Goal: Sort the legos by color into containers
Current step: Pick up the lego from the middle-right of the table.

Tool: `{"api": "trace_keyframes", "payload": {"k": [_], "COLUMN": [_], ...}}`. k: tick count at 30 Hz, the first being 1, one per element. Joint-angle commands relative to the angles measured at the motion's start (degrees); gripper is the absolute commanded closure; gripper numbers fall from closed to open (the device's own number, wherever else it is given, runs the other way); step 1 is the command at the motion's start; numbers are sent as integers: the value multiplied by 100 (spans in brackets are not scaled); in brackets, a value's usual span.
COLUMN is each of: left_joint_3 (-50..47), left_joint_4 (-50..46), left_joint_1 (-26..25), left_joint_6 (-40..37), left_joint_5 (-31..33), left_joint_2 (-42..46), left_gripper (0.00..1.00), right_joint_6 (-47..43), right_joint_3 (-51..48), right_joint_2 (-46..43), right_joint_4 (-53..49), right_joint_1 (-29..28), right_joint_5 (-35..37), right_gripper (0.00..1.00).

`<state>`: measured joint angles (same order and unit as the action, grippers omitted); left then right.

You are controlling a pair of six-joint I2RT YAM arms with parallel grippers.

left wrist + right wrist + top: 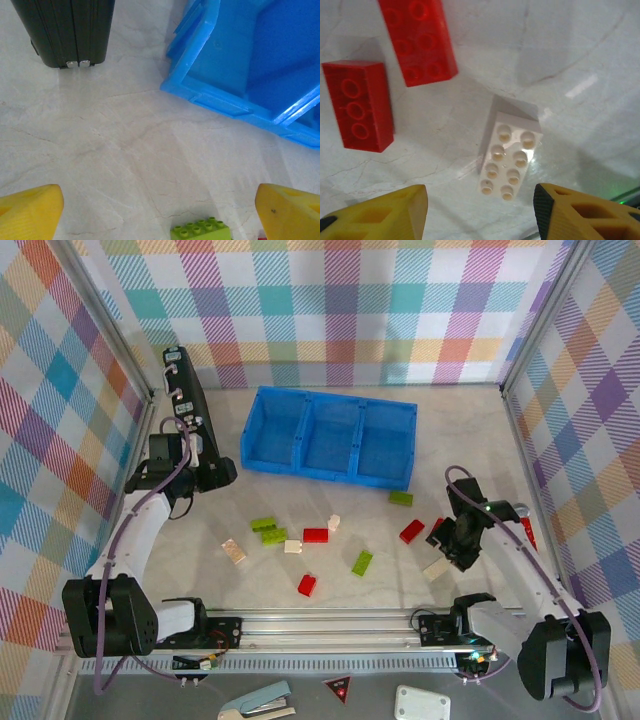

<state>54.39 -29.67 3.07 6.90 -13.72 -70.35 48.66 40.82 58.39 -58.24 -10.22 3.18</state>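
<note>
Left claw (160, 212): stood wide open, empty, over the table (125, 150) beside the blue tray (210, 97) corner.
Right claw (480, 212): stood partly open, flanking a cream lego (509, 159) at lower centre, not touching.

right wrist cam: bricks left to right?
lower red brick → upper red brick → cream brick

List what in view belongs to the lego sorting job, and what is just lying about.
Job: red legos, green legos, cream legos, blue tray.
Lying about: black upright device, stapler, white square part.
</note>
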Motion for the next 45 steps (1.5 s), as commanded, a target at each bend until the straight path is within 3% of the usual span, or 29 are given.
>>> {"api": "trace_keyframes", "payload": {"k": [1, 24, 40, 45], "left_joint_3": [169, 195, 168, 125], "left_joint_4": [32, -4, -62, -66], "left_joint_1": [136, 180, 193, 189], "left_joint_6": [92, 67, -3, -26], "left_joint_5": [-152, -288, -163, -92], "left_joint_2": [3, 11, 167, 262], "left_gripper": [2, 2, 1, 0], "right_joint_6": [-675, -1316, -1274, -1279], "right_joint_3": [119, 24, 66, 85], "right_joint_2": [150, 1715, 2345, 2351], "right_joint_4": [247, 1921, 2341, 2316], "right_joint_1": [-50, -57, -42, -48], "right_joint_5": [-59, 716, 817, 851], "right_gripper": [41, 43, 53, 62]}}
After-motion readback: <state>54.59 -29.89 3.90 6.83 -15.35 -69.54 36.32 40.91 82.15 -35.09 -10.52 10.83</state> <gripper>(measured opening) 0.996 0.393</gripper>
